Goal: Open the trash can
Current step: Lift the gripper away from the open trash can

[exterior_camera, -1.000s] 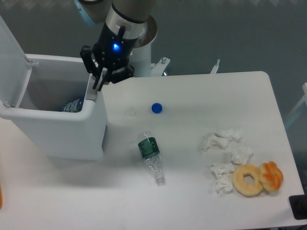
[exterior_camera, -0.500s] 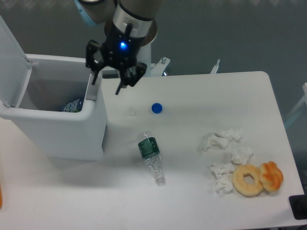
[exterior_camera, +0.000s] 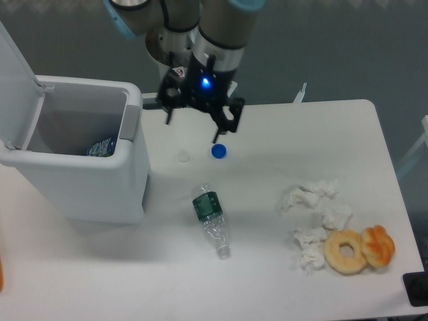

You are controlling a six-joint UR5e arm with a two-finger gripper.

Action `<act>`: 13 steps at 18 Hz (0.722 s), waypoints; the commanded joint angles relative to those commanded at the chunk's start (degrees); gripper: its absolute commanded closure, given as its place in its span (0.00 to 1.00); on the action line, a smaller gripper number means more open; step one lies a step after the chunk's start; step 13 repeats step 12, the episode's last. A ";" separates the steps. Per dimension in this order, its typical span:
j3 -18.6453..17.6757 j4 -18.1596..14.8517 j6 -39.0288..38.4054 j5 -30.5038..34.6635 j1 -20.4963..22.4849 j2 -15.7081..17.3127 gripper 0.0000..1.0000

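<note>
The trash can (exterior_camera: 80, 187) is a large white boxy bin at the left of the table. Its white lid (exterior_camera: 15, 73) stands swung up at the far left, so the inside is exposed, with a bit of blue-green litter (exterior_camera: 100, 147) at the bottom. A grey push-button strip (exterior_camera: 130, 124) runs along its right rim. My gripper (exterior_camera: 192, 126) hangs open to the right of the bin, apart from it, above the table near a blue bottle cap (exterior_camera: 219, 151). Nothing is between its fingers.
A crushed clear plastic bottle (exterior_camera: 211, 219) with a green label lies mid-table. Crumpled white tissues (exterior_camera: 314, 214) and two doughnuts (exterior_camera: 360, 249) sit at the right front. A small white cap (exterior_camera: 183, 157) lies beside the blue one.
My gripper has moved right, away from the bin's right rim, and has spread open over the table. The bin's lid stays raised.
</note>
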 joint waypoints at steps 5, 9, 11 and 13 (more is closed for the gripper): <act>0.09 1.32 13.85 2.55 0.70 -2.64 0.00; 0.71 1.41 22.51 2.99 1.76 -4.31 0.00; 0.53 2.02 22.16 3.00 1.58 -4.32 0.00; 0.36 2.98 22.07 3.17 1.58 -4.14 0.00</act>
